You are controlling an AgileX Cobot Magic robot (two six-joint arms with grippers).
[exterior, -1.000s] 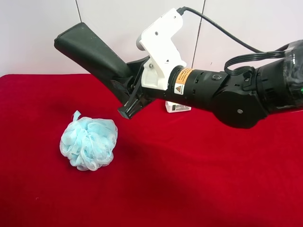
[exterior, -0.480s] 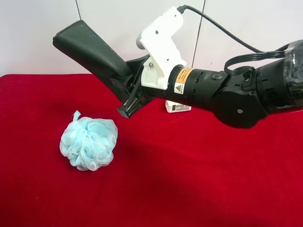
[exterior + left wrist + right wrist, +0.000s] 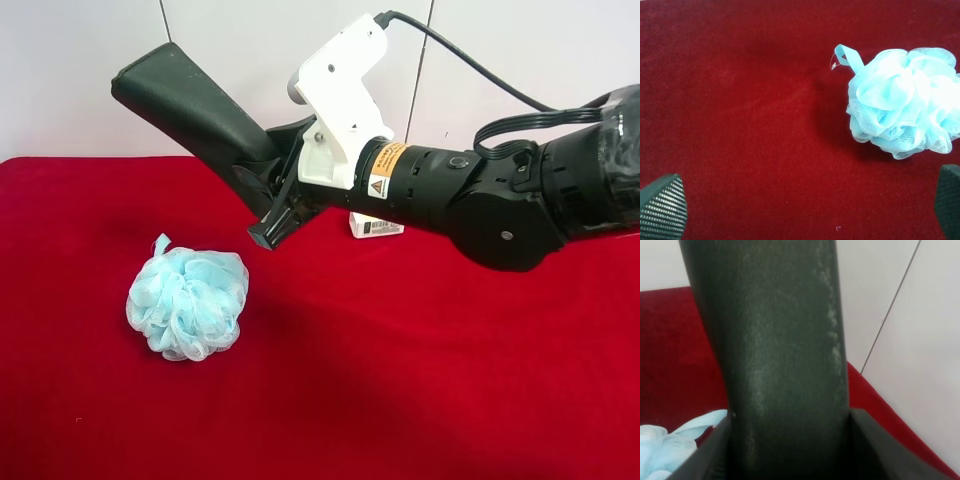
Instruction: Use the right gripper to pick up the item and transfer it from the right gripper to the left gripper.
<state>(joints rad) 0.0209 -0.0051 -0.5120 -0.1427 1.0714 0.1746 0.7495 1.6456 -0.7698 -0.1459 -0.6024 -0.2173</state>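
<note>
The right gripper (image 3: 270,192) is clamped tight on the item (image 3: 195,100), hiding its lower end; the rest juts up beyond it, above the table (image 3: 400,400). Its arm (image 3: 450,190) reaches nearly level. Of the left gripper (image 3: 805,210) only two pad tips show, spread wide, empty, a pouf (image 3: 905,100) just ahead.
</note>
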